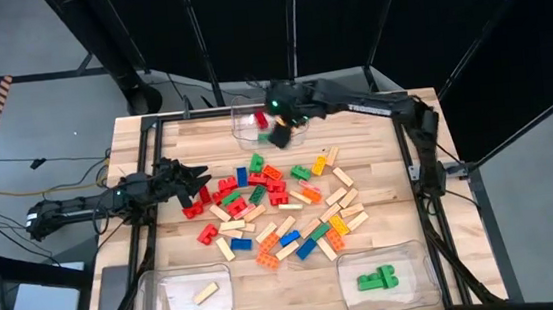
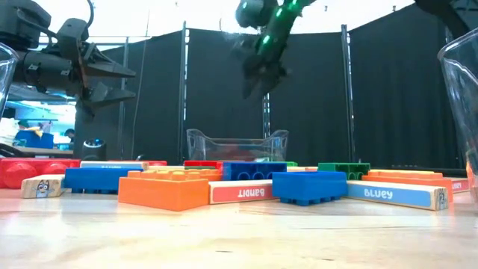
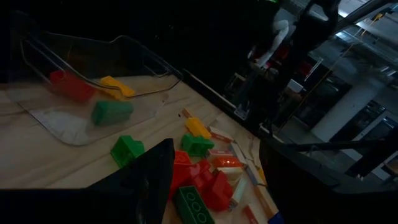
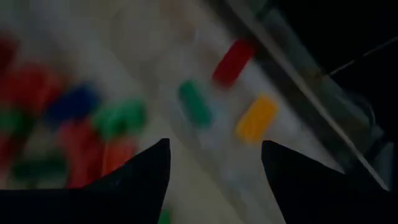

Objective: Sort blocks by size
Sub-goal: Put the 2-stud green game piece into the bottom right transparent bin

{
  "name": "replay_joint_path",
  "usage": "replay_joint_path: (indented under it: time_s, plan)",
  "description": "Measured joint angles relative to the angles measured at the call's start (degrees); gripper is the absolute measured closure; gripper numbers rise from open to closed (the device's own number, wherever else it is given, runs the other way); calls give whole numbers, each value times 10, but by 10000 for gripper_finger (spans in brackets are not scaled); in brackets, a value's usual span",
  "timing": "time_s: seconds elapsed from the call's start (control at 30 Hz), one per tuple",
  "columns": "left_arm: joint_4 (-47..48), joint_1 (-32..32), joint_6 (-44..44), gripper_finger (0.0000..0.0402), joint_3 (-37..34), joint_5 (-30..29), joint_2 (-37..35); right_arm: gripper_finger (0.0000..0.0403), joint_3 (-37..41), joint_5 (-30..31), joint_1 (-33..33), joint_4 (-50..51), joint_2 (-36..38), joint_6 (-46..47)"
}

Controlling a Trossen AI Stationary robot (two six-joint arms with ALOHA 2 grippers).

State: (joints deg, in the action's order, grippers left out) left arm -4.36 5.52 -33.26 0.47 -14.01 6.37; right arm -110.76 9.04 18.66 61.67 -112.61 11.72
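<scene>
Two dark fingers [image 4: 214,180] frame the right wrist view, spread apart and empty. The right gripper [image 1: 281,114] hangs over the far bin [image 1: 244,128], where red, green and yellow blocks [image 4: 233,62] lie blurred below it. The left gripper [image 1: 193,177], spread wide and empty, hovers beside the pile [image 1: 281,210].

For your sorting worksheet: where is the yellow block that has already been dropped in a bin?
In the left wrist view the yellow block lies inside the clear bin at the table's far edge, beside a red block and a green block.
</scene>
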Motion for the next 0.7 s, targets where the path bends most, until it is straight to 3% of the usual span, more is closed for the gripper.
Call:
replay_joint_path:
  time_s: [0.17, 0.3, 0.4, 0.53, 0.7]
  plan:
    - [0, 0, 0, 156, 0, 3, 0, 173, 54, -19, -53, 104, 73, -25]
    - [0, 0, 0, 156, 0, 13, 0, 173, 178, -17, -73, 90, 152, 2]
    - [1, 0, 0, 156, 0, 13, 0, 170, 258, -31, -80, -2, 184, 45]
    - [1, 0, 1, 156, 0, 13, 0, 172, 306, -46, -92, -130, 169, 72]
    - [1, 0, 0, 156, 0, 13, 0, 168, 308, -29, -95, -148, 105, 36]
